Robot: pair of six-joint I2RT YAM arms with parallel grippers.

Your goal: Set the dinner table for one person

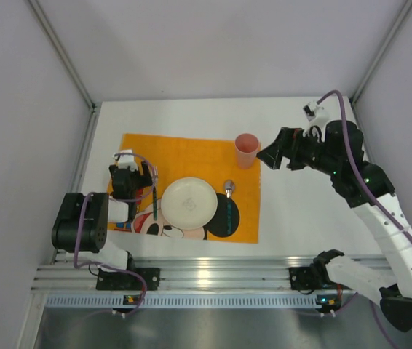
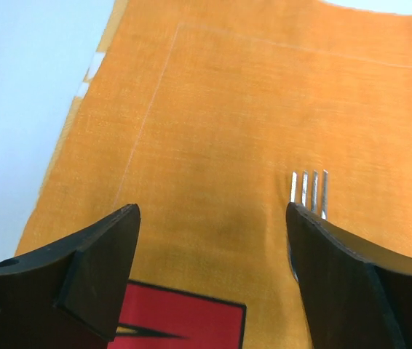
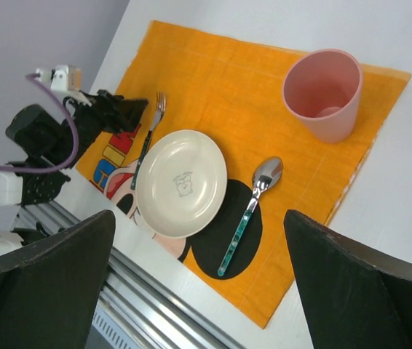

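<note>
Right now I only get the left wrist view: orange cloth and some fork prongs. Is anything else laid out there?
Observer: Yes, a white plate sits just right of the fork.
Operator: Any spoon?
Observer: A spoon lies along the plate's other side.
Operator: Something to drink from?
Observer: A pink cup stands upright at the far right corner of the cloth.
</note>
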